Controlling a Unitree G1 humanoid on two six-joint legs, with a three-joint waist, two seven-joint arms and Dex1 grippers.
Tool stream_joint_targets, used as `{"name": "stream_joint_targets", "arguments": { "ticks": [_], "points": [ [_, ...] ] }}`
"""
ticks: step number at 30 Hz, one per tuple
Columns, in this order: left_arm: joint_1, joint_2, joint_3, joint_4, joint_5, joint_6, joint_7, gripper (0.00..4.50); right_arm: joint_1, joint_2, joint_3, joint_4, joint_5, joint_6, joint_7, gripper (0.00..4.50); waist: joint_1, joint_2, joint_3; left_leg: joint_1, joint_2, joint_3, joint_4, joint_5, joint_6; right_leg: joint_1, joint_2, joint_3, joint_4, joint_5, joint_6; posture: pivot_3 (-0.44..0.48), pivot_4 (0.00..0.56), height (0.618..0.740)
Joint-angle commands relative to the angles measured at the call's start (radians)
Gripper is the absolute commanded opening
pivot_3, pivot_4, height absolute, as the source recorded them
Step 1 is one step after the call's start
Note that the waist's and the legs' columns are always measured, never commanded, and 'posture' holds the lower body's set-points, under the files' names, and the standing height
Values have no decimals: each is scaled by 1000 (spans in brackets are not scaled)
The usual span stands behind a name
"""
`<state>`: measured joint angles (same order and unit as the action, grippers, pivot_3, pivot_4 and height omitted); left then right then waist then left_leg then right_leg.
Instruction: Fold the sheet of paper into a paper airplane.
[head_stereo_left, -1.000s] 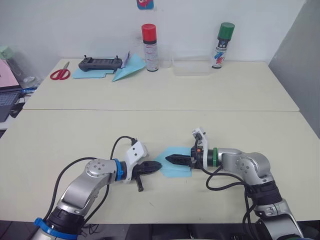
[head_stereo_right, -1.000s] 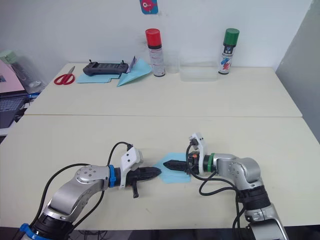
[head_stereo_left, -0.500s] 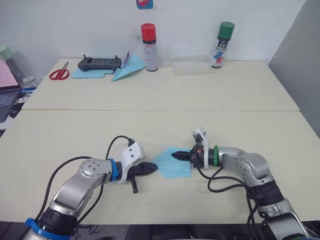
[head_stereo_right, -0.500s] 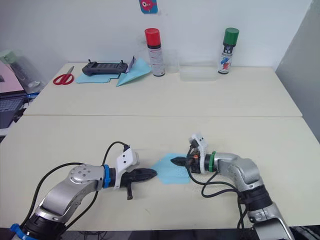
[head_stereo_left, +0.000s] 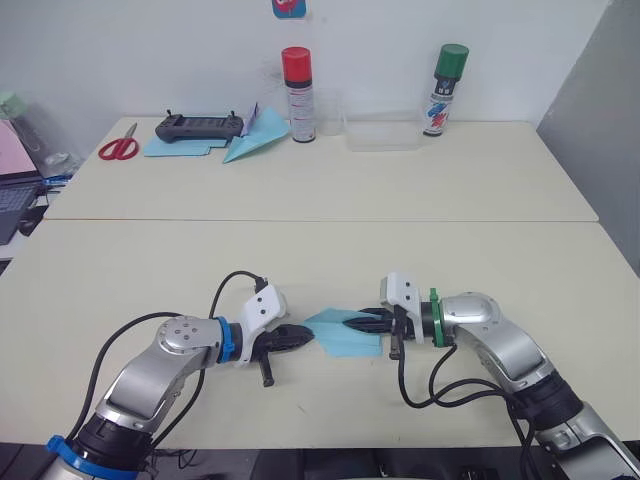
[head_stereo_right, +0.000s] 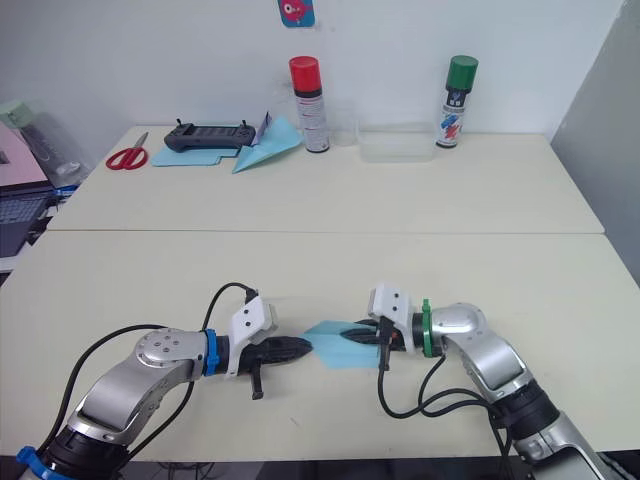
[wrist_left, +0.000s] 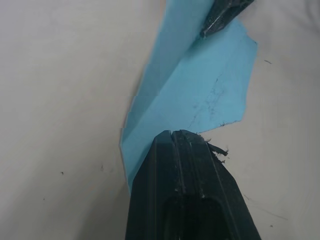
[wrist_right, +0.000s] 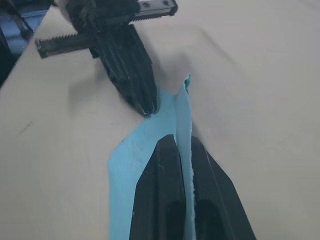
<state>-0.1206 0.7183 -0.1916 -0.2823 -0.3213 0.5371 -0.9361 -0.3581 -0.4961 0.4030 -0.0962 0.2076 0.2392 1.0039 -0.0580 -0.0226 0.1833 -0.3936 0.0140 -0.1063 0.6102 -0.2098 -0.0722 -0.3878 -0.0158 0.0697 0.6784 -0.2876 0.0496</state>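
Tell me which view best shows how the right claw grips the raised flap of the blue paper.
The right wrist view: the right claw is shut on an upright flap of the blue paper, which stands between its fingers. The eye views show the claw over the paper from afar; the left wrist view catches just its tip on the flap.

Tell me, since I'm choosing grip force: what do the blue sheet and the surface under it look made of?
The sheet of paper looks like thin matte light-blue paper: it holds sharp creases, and one edge stands upright between the fingers of the right pincer. The table seems a smooth cream laminate with a dull sheen and small scuffs, though its core is unclear.
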Motion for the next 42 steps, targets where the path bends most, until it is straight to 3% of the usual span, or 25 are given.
{"name": "stream_joint_targets", "arguments": {
  "ticks": [1, 4, 16, 21, 27, 31, 36, 42],
  "points": [
    [22, 9, -26, 44, 34, 25, 8, 0, 3, 8, 23, 36, -69, -138, 8, 86, 0, 0, 0, 0, 0, 0, 0, 0, 0, 0, 0, 0, 0, 0, 0, 0, 150, 740],
    [20, 19, -18, 48, 25, 32, -5, 0, -8, 6, 40, 101, -146, -294, 3, 86, 0, 0, 0, 0, 0, 0, 0, 0, 0, 0, 0, 0, 0, 0, 0, 0, 150, 740],
    [4, 35, 12, 61, 12, 51, -20, 0, -11, -19, 94, 168, -305, -572, 18, 86, 0, 0, 0, 1, 0, 0, 0, 0, 0, 1, 0, 0, 0, 0, 0, 0, 150, 740],
    [-47, 53, 72, 53, -74, 131, -55, 0, -16, -12, 98, 194, -337, -605, 12, 86, 0, 0, 0, 1, 0, 0, 0, 0, 0, 1, 0, 0, 0, 0, 0, 0, 150, 740],
    [-200, 58, 136, 32, -201, 256, -96, 0, -16, -8, 92, 210, -347, -602, 10, 86, 1, -2, 1, 0, 0, -1, 0, 0, 0, 1, 0, -1, 1, 0, 0, 0, 150, 740],
    [-246, 7, 91, 26, -163, 226, -49, 0, -20, -7, 90, 218, -354, -607, 8, 86, -1, -2, 1, 0, 0, -1, 0, 0, 0, 1, 0, -1, 1, 0, 0, 0, 150, 740],
    [-187, -14, -5, -18, -90, 167, -30, 0, -21, -7, 87, 222, -355, -606, 6, 86, -1, -2, 1, 1, 0, -1, 0, 0, 0, 1, 0, 0, 1, 0, 0, 0, 150, 740],
    [-143, -4, -112, 44, 59, 28, -28, 0, -21, -3, 91, 203, -343, -588, 20, 86, 1, -2, 1, 1, 0, -1, 0, 0, 0, 1, 0, 0, 1, 0, 0, 0, 150, 740]
  ]
}}
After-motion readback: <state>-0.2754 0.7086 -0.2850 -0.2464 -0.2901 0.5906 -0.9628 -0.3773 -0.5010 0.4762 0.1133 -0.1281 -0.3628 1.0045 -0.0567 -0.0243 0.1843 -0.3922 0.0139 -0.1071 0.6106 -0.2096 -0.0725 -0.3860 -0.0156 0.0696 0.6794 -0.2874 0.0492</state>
